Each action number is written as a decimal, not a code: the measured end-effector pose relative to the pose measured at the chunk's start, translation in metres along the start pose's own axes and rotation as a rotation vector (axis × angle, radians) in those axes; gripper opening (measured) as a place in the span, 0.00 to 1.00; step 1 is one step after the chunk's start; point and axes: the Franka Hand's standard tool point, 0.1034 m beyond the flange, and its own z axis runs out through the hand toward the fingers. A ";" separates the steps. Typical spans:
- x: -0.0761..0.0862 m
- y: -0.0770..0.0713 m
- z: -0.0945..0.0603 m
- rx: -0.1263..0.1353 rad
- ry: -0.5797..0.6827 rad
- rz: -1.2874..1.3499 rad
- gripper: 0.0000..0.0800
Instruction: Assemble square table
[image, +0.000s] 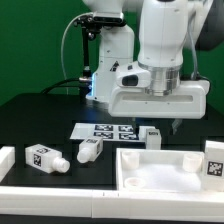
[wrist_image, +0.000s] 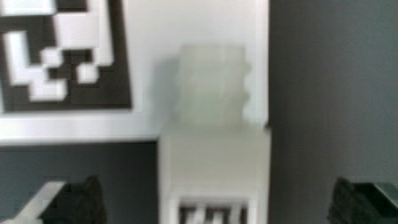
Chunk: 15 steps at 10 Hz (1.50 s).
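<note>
The arm's gripper (image: 160, 122) hangs a bit right of centre in the exterior view. Its two fingers are spread wide and aren't clamped on anything. The wrist view makes that pretty clear: the dark fingertips (wrist_image: 68, 203) sit far out to either side with the middle leg (wrist_image: 214, 110) between them. There's a visible gap on each side, so nothing seems to be touching.

In the exterior view that middle leg (image: 152, 136) sits on the black table (image: 40, 110) right under the gripper. It's just beside the right end of the marker board (image: 103, 130) and close to the far rim of the tabletop (image: 160, 176). The wrist view also shows the marker board (wrist_image: 63, 60) right next to the leg, with one big black-and-white tag in sight.

The tabletop lies flat in the lower right of the frame, raised rim facing up. The right leg (image: 213, 160), tag toward the camera, is at the right edge of the frame. It's hard to tell whether it stands in the tabletop or just beside it.

The left leg (image: 40, 157) is in the lower left with its tag showing. The second leg (image: 90, 150) lies between it and the tabletop, apart from both. A long white rail (image: 50, 192) runs along the bottom left.
</note>
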 end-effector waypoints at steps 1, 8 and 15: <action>0.010 0.003 -0.008 -0.005 -0.087 0.015 0.80; 0.030 0.013 -0.015 0.008 -0.617 0.069 0.81; 0.039 -0.001 -0.004 0.020 -0.602 0.091 0.81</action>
